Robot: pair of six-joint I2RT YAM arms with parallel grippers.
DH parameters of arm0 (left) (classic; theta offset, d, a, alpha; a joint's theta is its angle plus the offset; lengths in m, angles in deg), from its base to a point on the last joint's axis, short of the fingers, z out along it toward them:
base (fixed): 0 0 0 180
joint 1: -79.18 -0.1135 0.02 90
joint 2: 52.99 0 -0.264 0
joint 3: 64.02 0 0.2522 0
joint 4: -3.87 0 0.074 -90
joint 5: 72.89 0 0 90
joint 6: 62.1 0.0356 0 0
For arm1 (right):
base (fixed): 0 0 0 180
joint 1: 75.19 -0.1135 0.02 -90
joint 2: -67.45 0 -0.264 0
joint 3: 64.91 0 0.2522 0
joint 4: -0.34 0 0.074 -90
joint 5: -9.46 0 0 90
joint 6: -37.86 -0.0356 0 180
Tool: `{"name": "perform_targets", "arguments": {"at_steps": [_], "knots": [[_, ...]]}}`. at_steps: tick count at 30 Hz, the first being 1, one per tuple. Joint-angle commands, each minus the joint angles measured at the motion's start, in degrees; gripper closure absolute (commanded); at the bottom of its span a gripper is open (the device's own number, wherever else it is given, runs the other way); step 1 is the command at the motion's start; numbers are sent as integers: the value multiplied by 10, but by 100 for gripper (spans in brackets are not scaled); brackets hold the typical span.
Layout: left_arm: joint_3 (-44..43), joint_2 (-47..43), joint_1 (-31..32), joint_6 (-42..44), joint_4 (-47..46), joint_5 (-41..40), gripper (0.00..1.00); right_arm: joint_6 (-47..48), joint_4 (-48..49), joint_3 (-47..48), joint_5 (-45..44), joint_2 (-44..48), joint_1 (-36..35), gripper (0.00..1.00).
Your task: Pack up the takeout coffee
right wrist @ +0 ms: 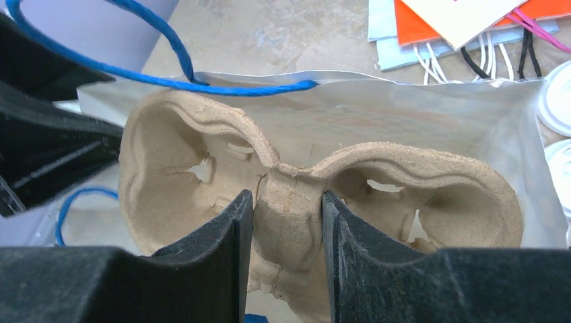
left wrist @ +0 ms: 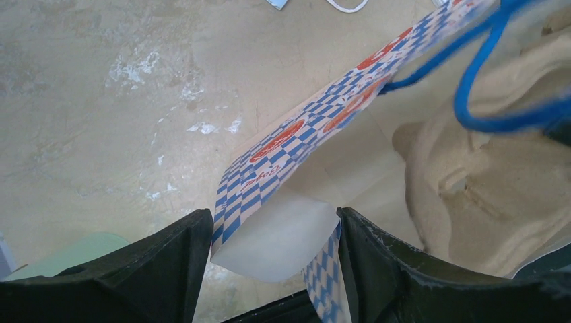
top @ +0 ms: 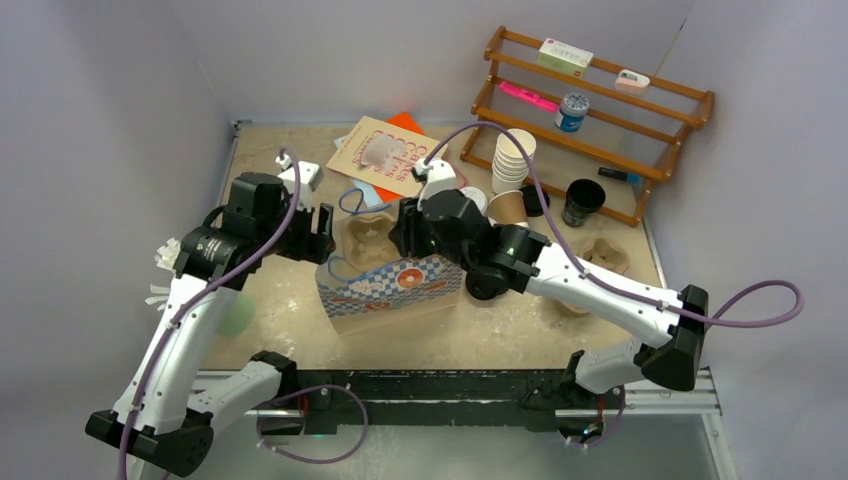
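Between pale walls (top: 110,90), over the scuffed beige surface (top: 505,330), the left gripper (left wrist: 273,217) jaws are part open around the checkered bag (top: 392,290) rim, and the right gripper (right wrist: 281,202) jaws are clenching the cardboard carrier (right wrist: 431,198).

Pale lilac walls (top: 350,50), scuffed beige tabletop (top: 510,335), wooden rack (top: 706,108) at far right, soft even light

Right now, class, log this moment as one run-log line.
left jaws: part open around paper bag rim | right jaws: shut on cup carrier in bag | white-lidded cup: outside bag, not yet packed
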Motion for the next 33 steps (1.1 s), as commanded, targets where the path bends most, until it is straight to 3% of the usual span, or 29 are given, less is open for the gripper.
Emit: {"name": "perform_targets", "arguments": {"at_steps": [1, 9, 14, 25, 33], "knots": [[-11, -4, 0, 6, 0, -25, 32, 53, -42, 16, -46, 0, -17, 67], [-36, -16, 0, 3, -3, -49, 32, 67, -72, 16, -88, -11, -18, 66], [-37, -5, 0, 8, 8, -22, 35, 42, -119, 59, -98, -35, -17, 65], [-38, -5, 2, 41, 40, 80, 32, 28, -97, 119, -142, -61, -17, 63], [-31, 11, 6, 33, 70, 78, 33, 22, -100, 126, -167, -85, -17, 64]]}}
